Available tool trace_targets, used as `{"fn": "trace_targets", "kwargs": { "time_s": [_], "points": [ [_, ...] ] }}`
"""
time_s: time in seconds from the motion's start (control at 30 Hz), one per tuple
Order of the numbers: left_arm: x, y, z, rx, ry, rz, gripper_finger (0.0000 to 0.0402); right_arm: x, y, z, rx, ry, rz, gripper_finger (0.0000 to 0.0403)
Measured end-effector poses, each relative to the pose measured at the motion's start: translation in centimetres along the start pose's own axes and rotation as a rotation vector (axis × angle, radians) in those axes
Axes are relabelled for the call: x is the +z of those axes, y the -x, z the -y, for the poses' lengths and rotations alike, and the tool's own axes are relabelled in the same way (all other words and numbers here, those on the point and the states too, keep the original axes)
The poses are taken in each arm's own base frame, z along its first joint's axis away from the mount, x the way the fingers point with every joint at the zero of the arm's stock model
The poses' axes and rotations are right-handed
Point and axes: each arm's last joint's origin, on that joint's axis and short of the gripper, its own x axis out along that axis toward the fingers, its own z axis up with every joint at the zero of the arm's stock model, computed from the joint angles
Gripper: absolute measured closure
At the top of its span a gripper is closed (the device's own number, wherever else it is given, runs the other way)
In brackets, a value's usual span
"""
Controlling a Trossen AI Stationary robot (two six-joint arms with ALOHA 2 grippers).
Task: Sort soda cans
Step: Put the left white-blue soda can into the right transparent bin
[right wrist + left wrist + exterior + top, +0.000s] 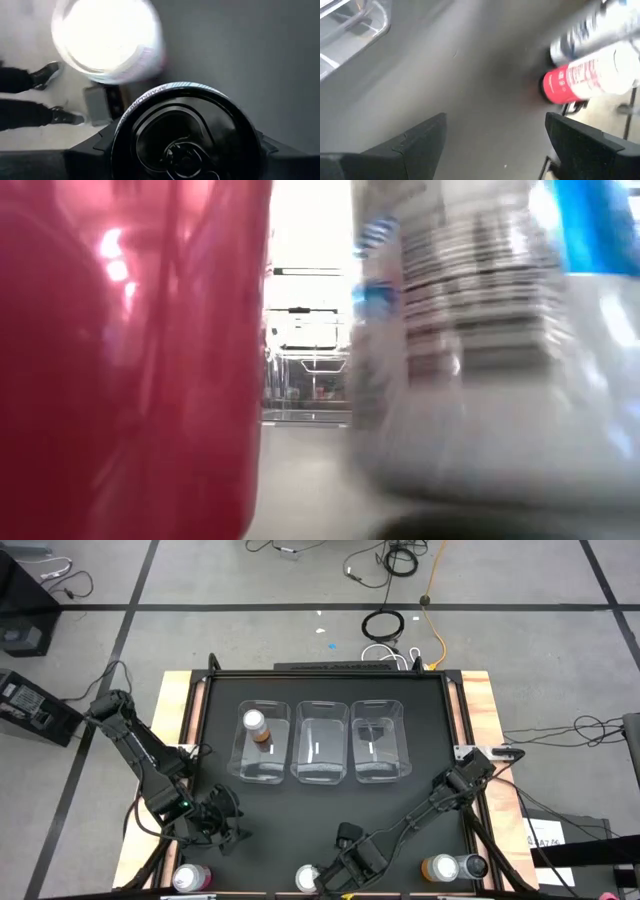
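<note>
in the high view three clear bins [322, 743] sit in a row at the middle of the dark table [430, 730]. the left bin already holds an orange can [256, 726], standing upright with its silver top showing. that suggests one bin per colour, with most of the sorting not yet done.

the other cans wait along the bottom edge of that frame. a pink can [190, 879] stands at the lower left, a pale can [308, 878] at the bottom centre, and another orange can [441, 868] stands upright at the lower right.

the right gripper [340, 875] reaches in from the right to the bottom centre. its wrist view looks straight down on the can's dark lid [185, 137] and pull tab between the fingers. the jaws flank the can, likely closing for a grasp, but i cannot tell whether they are clamped yet.

the left gripper [222, 825] hovers at the lower left, spread wide and holding nothing. in its wrist view a red and white can shows off to the upper right, so it does not look lined up for that one.
</note>
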Motion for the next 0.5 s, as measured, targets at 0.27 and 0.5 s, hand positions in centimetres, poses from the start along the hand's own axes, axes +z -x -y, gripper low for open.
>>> {"fn": "trace_targets", "kwargs": {
  "time_s": [0.27,0.5],
  "points": [
    [-0.6,0.1,0.1,-0.077,-0.502,-0.197,0.0056,0.2,6.1,2.9,-0.125,-0.116,0.090,0.0168],
    [0.5,-0.4,-0.1,-0.042,-0.534,-0.137,0.0056,0.8,12.2,6.7,-0.213,-0.177,0.231,0.0168]
  ]
}}
